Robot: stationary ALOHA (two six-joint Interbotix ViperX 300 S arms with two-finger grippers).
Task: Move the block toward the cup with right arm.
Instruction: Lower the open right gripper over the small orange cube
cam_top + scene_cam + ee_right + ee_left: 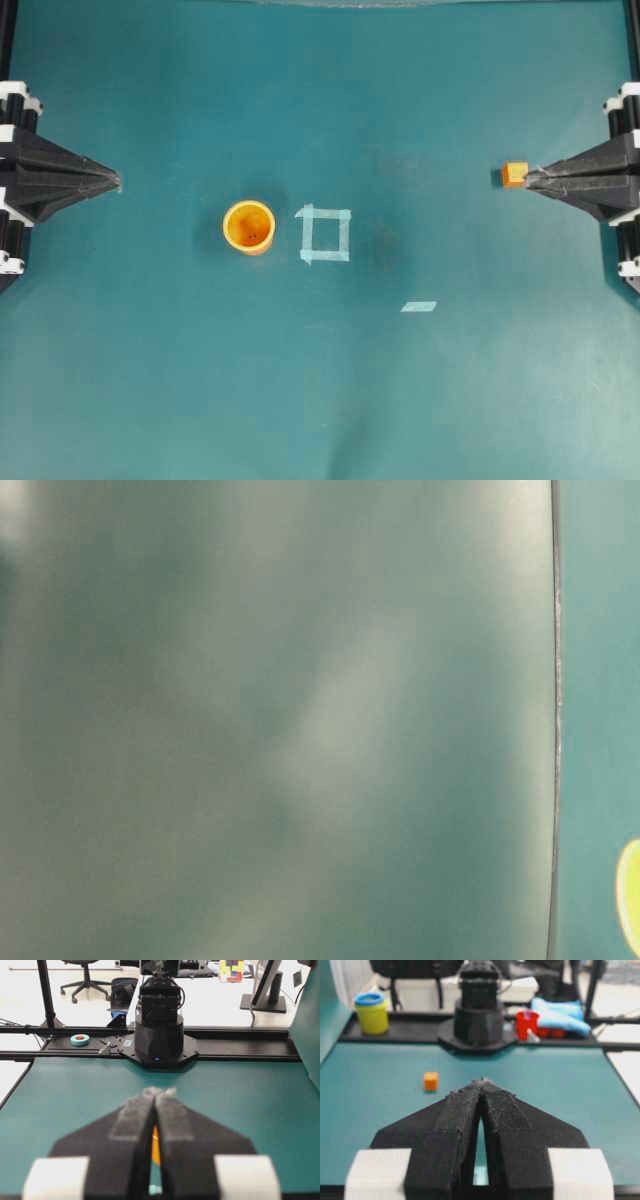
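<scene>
**Both arms parked at the edges, block well below the right gripper**

The green tabletop (330, 400) lies wide open between the two arms. The left gripper (115, 181) sits at the left edge of the overhead view, its fingers pressed together to a point, pinching nothing. Opposite it, at the right edge, the right gripper (530, 178) is likewise pressed together; nothing sits between its fingers.

The block (515, 174), a small orange cube, rests on the tabletop well below the right gripper; only from overhead does it look next to the tip. From the left wrist view the block (431, 1081) stands alone on the mat, in front of the far arm's black base (479, 1022).

The cup (249, 226) stands upright, left of centre, well apart from the block. Just to its right is a square of pale tape (325, 234), and a short strip of tape (419, 306) lies lower right of that. Between block and tape square the mat is bare. The table-level view is mostly blur, with only a yellow sliver at its right edge.
</scene>
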